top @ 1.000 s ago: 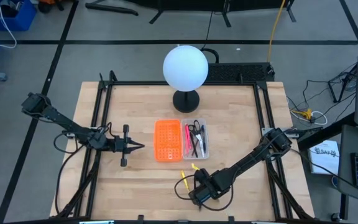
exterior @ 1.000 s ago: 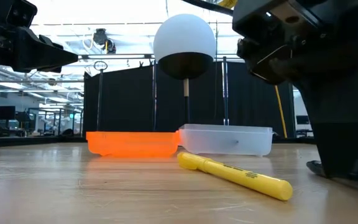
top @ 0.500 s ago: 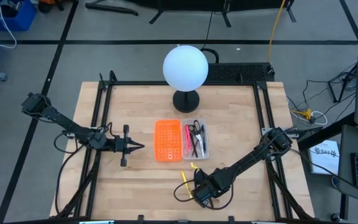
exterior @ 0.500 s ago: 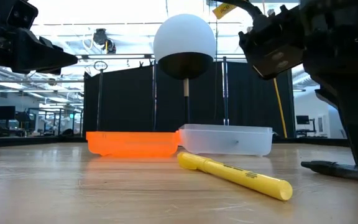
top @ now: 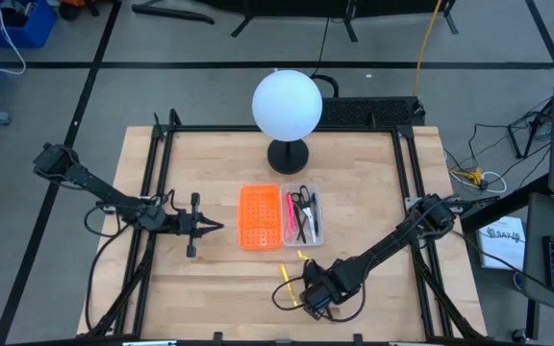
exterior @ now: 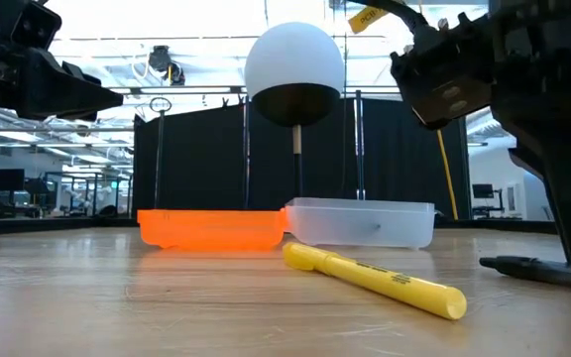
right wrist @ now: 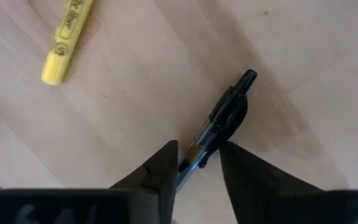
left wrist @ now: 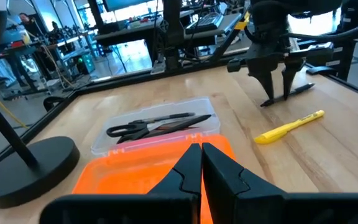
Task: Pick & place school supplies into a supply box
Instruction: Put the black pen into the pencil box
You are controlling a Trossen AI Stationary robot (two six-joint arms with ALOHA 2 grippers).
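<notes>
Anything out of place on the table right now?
Two supplies lie outside the clear box: a yellow highlighter on the wood in front of it, and a black pen lying flat between the right gripper's open fingers, not yet gripped. The orange tray sits square beside the box. Nothing looks spilled or damaged.

The yellow marker (right wrist: pixel 68 41) had some dark print on its side, but the letters were too small and too blurry to read. No other words showed on the table.
</notes>
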